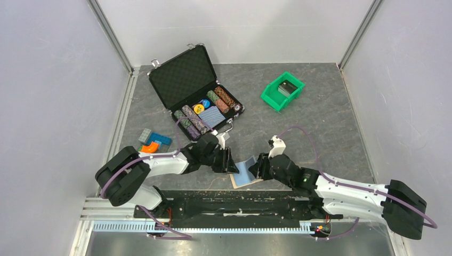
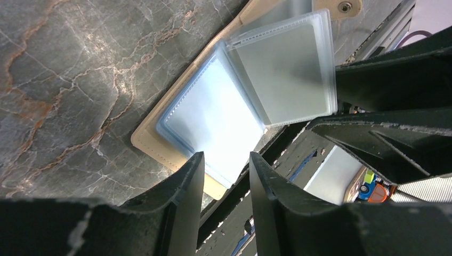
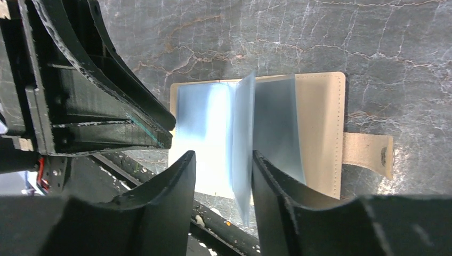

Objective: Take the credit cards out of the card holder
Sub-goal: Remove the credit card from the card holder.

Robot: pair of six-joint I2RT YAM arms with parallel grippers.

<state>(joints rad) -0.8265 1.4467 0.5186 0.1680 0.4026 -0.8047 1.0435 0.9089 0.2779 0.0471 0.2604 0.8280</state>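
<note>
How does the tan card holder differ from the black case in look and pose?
The card holder is tan and small; the black case is much larger. The card holder lies spread flat; the black case has its lid raised and holds poker chips. Both are open.

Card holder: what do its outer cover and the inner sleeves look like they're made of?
Card holder cover: tan leather or imitation, matte; stitching runs along its edge, and the tab carries a snap. Inner sleeves: thin flexible plastic, bluish, translucent, glossy; one leaf stands up and glare shows on another.
</note>
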